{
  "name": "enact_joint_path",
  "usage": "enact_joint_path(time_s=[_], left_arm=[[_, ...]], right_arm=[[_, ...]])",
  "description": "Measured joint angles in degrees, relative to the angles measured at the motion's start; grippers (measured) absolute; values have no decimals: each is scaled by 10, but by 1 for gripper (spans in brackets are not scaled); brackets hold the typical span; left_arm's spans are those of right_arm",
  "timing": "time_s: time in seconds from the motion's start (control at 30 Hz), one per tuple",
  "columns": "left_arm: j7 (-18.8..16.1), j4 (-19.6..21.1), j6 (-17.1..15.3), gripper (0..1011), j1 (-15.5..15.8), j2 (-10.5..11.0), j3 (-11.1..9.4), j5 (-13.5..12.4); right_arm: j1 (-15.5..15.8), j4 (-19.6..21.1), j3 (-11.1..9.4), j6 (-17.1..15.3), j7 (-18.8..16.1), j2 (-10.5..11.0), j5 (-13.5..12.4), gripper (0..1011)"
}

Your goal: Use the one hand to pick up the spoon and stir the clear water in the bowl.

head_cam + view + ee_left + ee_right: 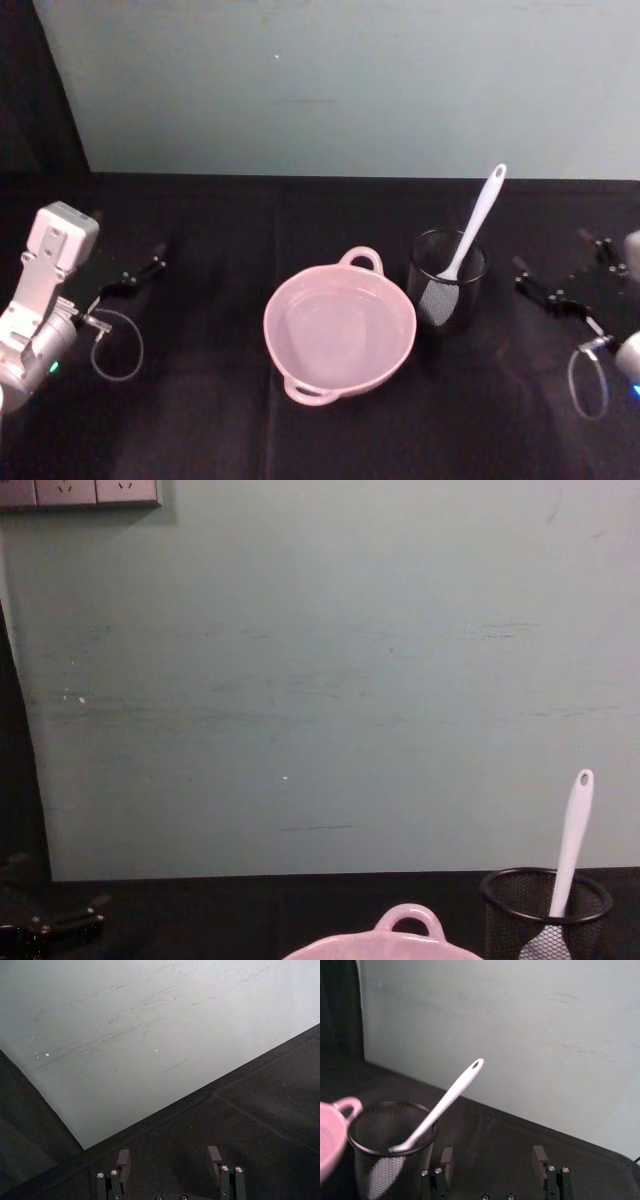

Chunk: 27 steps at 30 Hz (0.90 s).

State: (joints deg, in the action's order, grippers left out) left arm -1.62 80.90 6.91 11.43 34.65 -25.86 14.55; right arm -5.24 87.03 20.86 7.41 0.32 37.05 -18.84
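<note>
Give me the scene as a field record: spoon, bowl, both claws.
spoon: slim white plastic spoon, blade down in the black wire-mesh cup, handle leaning out
bowl: pale pink glossy bowl, beside the cup on its left, not holding the spoon
left claw: open, empty, far left of the bowl
right claw: open, empty, right of the cup

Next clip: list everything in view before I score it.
bowl: 1, pale pink, table centre
spoon: 1, white, leaning in the cup, blade down
cup: 1, black mesh, right of the bowl
table: 1, black cover, under everything
wall: 1, pale green, behind the table
sockets: count unclear, white, high on the wall, robot's left
left gripper: 1, black, open, far left above the table
right gripper: 1, black, open, far right, facing the cup
</note>
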Motion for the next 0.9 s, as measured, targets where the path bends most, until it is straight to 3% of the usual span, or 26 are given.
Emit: enact_joint_path(time_s=[0.03,0.1,0.13,0.17,0.2,0.23,0.3,0.33,0.43,0.57,0.67,0.77,0.9], left_arm=[[0,0,0,1005,0,0,0,0],[0,0,0,1005,0,0,0,0],[0,0,0,1005,0,0,0,0],[0,0,0,1005,0,0,0,0],[0,0,0,1005,0,0,0,0],[0,0,0,1005,0,0,0,0],[0,0,0,1005,0,0,0,0],[0,0,0,1005,0,0,0,0],[0,0,0,1005,0,0,0,0],[0,0,0,1005,0,0,0,0],[0,0,0,1005,0,0,0,0],[0,0,0,1005,0,0,0,0],[0,0,0,1005,0,0,0,0]], right_arm=[[8,7,-8,1,-5,3,-12,1002],[36,36,-42,6,-31,9,-69,1002],[36,36,-42,6,-31,9,-69,1002],[46,45,-57,7,-52,8,-106,1002],[49,48,-64,6,-61,6,-124,1002],[51,51,-77,0,-88,0,-165,1002],[49,49,-85,-13,-113,-9,-204,1002],[41,42,-91,-30,-137,-18,-240,1002],[22,20,-96,-57,-170,-35,-286,1002],[-29,-35,-98,-120,-224,-66,-367,1002],[-54,-63,-94,-151,-240,-76,-400,1002],[-100,-114,-83,-200,-257,-92,-443,1002],[-138,-160,-73,-234,-270,-107,-471,1002]])
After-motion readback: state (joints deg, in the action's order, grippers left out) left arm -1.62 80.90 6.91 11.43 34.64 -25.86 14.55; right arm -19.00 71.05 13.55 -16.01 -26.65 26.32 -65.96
